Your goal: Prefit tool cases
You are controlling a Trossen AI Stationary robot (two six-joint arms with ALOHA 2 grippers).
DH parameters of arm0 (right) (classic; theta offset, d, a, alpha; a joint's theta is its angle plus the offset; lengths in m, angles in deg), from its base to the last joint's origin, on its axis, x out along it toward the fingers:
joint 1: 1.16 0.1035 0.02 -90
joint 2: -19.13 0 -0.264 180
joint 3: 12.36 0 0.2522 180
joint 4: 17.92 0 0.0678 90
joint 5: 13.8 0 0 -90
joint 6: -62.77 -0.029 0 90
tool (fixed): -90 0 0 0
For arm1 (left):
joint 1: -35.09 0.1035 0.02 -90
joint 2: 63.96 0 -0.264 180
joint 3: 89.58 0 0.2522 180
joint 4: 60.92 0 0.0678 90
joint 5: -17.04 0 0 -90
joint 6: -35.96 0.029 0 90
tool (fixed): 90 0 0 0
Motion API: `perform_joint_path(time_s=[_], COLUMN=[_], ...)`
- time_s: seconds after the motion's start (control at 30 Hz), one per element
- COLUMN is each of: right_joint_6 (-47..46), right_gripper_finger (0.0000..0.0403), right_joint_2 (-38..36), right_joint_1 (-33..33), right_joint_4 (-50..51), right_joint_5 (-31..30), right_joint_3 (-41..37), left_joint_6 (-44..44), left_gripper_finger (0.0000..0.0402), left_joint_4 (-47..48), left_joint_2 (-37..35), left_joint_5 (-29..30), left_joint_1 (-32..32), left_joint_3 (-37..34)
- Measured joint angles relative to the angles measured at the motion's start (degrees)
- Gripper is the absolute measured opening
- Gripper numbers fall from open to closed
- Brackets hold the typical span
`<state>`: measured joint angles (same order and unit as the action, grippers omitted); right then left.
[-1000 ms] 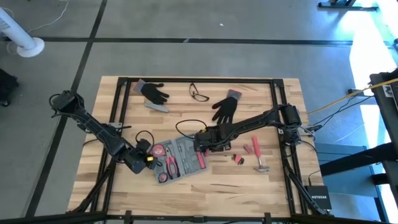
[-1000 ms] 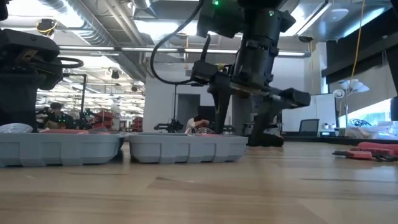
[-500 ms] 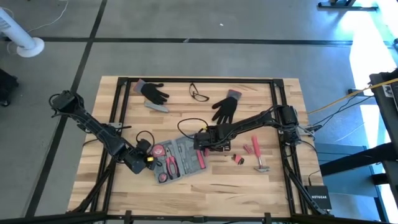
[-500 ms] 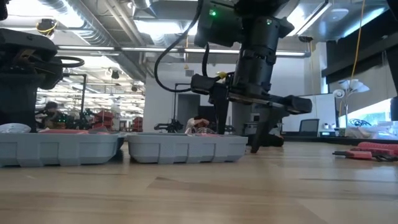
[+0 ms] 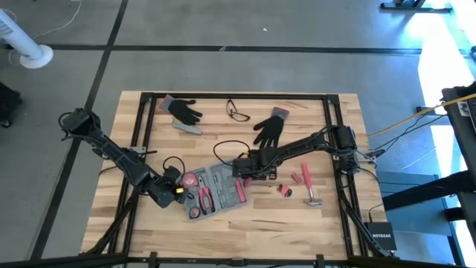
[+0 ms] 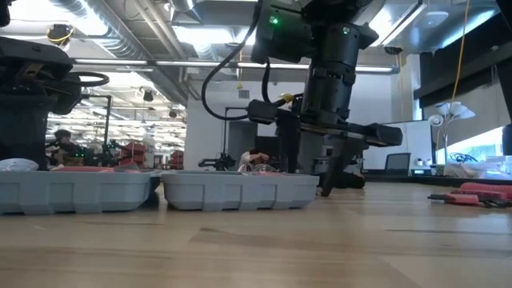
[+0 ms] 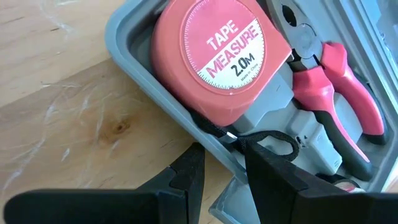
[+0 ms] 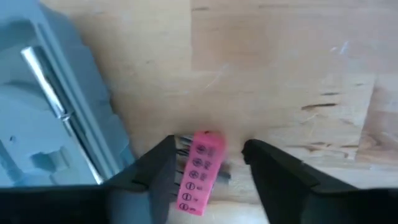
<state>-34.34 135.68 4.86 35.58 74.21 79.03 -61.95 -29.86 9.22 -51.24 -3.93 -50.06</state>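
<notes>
From above, the tool case (image 5: pixel 213 189) lies open near the middle of the tabletop (image 5: pixel 327 223). The left gripper (image 5: pixel 175 190) is at its left end, the right gripper (image 5: pixel 244 177) at its right edge.

At table height, the case's grey wall (image 6: pixel 240 192) faces the camera.

The left wrist shows jaws clamped on the case rim (image 7: pixel 149 87) beside a tape measure (image 7: pixel 221 59).

The right wrist shows jaws parted, empty, straddling a pink bit holder (image 8: pixel 200 171).
</notes>
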Motion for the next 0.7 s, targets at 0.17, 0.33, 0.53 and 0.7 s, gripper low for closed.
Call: perform_joint_path(time_s=[0.17,0.33,0.53,0.7], right_joint_6=[0.3,1.0,2.1,5.1], right_gripper_finger=[0.0083,0.0014,0.0014,0.0002], right_joint_2=[0.1,0.0,0.2,-0.3], right_joint_1=[0.0,-0.2,-0.2,-0.2], right_joint_4=[0.0,-1.1,-0.7,0.0], right_joint_5=[-1.4,-3.1,-3.0,-1.6], right_joint_3=[-0.1,0.1,0.0,-0.1], left_joint_6=[0.4,0.3,-0.5,-0.7], left_gripper_finger=[0.0106,0.0106,0.0106,0.0106], left_joint_4=[0.0,0.0,0.1,0.0], left_joint_2=[0.0,0.0,0.0,0.0], left_joint_5=[0.0,0.0,0.0,0.0], left_joint_1=[0.0,0.0,0.0,0.0], left_joint_3=[0.0,0.0,0.0,0.0])
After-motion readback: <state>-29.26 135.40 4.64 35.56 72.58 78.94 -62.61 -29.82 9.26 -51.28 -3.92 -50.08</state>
